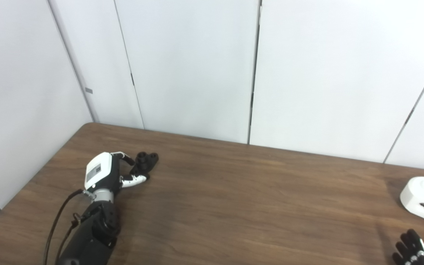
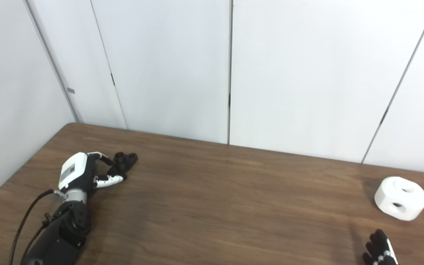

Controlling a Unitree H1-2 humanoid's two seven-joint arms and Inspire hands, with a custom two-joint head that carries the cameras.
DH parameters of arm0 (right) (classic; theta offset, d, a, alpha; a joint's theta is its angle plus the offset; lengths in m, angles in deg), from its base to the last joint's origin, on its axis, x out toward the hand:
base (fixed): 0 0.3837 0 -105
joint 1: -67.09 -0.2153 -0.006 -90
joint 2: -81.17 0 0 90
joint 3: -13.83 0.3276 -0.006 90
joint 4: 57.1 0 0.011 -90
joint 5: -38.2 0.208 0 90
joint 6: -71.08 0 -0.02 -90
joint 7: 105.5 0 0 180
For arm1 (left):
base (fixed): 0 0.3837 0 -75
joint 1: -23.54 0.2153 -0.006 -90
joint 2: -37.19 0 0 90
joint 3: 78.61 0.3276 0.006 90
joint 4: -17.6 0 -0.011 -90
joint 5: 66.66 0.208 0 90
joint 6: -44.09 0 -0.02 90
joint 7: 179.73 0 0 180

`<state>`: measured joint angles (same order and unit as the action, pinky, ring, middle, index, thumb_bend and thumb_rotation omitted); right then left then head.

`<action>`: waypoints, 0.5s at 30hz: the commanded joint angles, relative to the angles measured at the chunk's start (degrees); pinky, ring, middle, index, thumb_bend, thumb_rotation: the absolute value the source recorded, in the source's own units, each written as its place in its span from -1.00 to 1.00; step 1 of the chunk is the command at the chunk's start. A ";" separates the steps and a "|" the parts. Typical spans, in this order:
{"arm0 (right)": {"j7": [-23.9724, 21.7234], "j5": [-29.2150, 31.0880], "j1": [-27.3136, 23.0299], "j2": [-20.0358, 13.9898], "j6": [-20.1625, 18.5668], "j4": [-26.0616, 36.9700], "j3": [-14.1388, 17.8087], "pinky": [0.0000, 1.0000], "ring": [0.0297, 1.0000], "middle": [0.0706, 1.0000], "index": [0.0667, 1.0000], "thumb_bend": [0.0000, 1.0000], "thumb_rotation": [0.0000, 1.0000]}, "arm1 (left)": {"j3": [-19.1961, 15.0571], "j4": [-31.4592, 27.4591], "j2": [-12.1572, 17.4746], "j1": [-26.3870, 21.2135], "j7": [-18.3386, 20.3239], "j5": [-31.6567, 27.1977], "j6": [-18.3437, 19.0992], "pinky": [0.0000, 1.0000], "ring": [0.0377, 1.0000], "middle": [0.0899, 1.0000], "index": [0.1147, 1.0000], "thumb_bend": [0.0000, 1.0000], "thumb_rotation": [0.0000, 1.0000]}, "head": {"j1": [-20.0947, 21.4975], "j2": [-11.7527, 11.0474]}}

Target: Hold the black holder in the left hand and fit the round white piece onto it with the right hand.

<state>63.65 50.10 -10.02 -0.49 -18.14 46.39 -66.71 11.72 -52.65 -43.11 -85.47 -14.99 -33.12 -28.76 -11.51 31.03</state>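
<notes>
black holder (image 1: 145, 162) | L hand (image 1: 106, 173) grasping it | R hand (image 2: 379, 251) fingers unclear | round white piece (image 2: 400, 198) untouched | no legible text

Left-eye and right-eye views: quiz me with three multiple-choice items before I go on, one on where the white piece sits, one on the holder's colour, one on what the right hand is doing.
1. Where is the round white piece?
A. on the table's right side
B. in the left hand
C. on top of the holder

2. What colour is the holder?
A. white
B. black
C. red

3. What is the state of the right hand?
A. gripping the white piece
B. resting on the holder
C. empty, short of the white piece

Answers:
1 A: it lies alone on the table.
2 B: it shows dark at the left hand.
3 C: bare wood separates them.
</notes>
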 commanded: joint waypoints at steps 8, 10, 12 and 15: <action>-0.01 0.01 5.63 -0.04 0.60 1.64 -0.76 1.00 1.00 1.00 1.00 0.24 1.00 | 0.45 1.85 2.27 -2.60 -1.88 0.67 -2.26 0.81 0.74 0.52 -0.16 0.04 -0.91 | 0.21 0.09; -0.05 0.06 5.64 -0.14 0.24 1.77 -0.77 1.00 1.00 1.00 1.00 0.25 1.00 | 0.28 1.96 2.17 -2.60 -1.85 0.38 -2.76 0.80 0.73 0.52 -0.16 0.04 -0.92 | 0.24 0.18; -0.08 -0.22 5.63 -0.29 0.20 1.77 -0.83 1.00 1.00 1.00 1.00 0.26 1.00 | -0.03 1.18 1.90 -2.42 -1.24 -0.13 -2.47 0.82 0.75 0.53 -0.16 0.04 -0.92 | 0.24 0.12; -0.12 -0.50 5.53 -0.35 0.51 1.67 -0.82 1.00 1.00 1.00 1.00 0.26 1.00 | -0.09 0.35 1.75 -2.30 -0.44 -0.42 -1.79 0.83 0.76 0.55 -0.16 0.03 -0.92 | 0.28 0.17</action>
<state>63.67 49.73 -10.02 -0.50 -18.40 46.57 -66.75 12.04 -50.94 -42.60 -86.05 -15.29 -33.58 -30.79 -11.16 31.20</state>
